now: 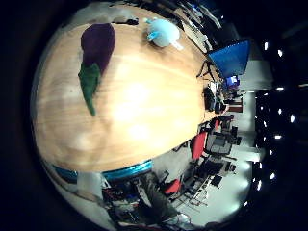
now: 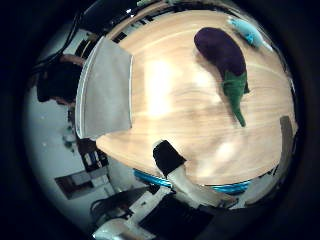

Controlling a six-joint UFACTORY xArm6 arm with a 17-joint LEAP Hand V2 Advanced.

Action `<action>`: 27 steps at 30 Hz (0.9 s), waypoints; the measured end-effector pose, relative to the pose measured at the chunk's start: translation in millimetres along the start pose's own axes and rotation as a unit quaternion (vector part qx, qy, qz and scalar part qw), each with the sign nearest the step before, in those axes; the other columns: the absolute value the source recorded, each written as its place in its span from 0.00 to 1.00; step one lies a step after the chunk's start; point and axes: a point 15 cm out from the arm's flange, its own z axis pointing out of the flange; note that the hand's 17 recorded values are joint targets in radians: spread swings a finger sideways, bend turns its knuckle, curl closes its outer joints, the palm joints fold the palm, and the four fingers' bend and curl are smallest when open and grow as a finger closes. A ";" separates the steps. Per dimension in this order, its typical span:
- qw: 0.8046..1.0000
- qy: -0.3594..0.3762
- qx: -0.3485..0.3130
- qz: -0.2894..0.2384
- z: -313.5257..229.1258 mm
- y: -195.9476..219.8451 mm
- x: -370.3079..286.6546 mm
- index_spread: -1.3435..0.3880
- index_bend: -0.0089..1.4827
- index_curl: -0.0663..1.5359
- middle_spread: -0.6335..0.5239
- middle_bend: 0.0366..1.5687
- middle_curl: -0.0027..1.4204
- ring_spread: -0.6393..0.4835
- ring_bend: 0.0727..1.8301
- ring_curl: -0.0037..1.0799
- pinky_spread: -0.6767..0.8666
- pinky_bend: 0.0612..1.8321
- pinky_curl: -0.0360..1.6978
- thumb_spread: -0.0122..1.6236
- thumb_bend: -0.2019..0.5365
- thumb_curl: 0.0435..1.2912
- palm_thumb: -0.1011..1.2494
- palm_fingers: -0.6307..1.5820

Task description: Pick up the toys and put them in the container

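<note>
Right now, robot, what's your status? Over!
Hand above table, holding nothing. Eggplant toy and blue toy both on table. Grey container at edge. Nothing in the way.

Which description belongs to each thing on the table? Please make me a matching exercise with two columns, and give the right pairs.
Things:
1. eggplant toy
2. light blue toy
3. container
4. hand

Descriptions:
A. grey, at the table's edge, nothing visible inside
B. purple with a green stem
C. white and black, above the table near its blue rim
D. pale, lying beyond the eggplant toy

Pairs: 1-B, 2-D, 3-A, 4-C
</note>
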 end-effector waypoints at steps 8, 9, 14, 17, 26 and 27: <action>1.000 0.000 0.001 -0.004 -0.9 -1.7 -1.8 0.49 0.12 0.23 0.41 0.11 0.25 0.53 0.12 0.23 0.70 0.33 0.02 0.63 0.24 0.18 0.24 0.41; 1.000 0.000 0.003 -0.004 -2.9 -2.6 -1.5 0.49 0.12 0.23 0.41 0.11 0.25 0.53 0.12 0.23 0.70 0.33 0.02 0.63 0.24 0.18 0.24 0.41; 1.000 0.002 0.009 -0.005 -5.3 -1.0 -2.6 0.49 0.12 0.23 0.41 0.11 0.25 0.53 0.12 0.23 0.70 0.33 0.02 0.63 0.24 0.18 0.24 0.41; 1.000 0.002 0.012 -0.007 -6.6 -0.9 -4.1 0.49 0.12 0.23 0.41 0.11 0.25 0.53 0.12 0.23 0.70 0.33 0.02 0.63 0.24 0.18 0.24 0.41; 1.000 0.002 0.011 -0.013 -4.8 -1.6 -6.6 0.49 0.12 0.23 0.40 0.11 0.25 0.53 0.13 0.23 0.70 0.33 0.02 0.63 0.24 0.18 0.24 0.42; 1.000 0.001 0.010 -0.013 -3.7 -2.4 -6.2 0.49 0.12 0.23 0.40 0.11 0.25 0.53 0.13 0.23 0.70 0.33 0.02 0.63 0.24 0.18 0.24 0.42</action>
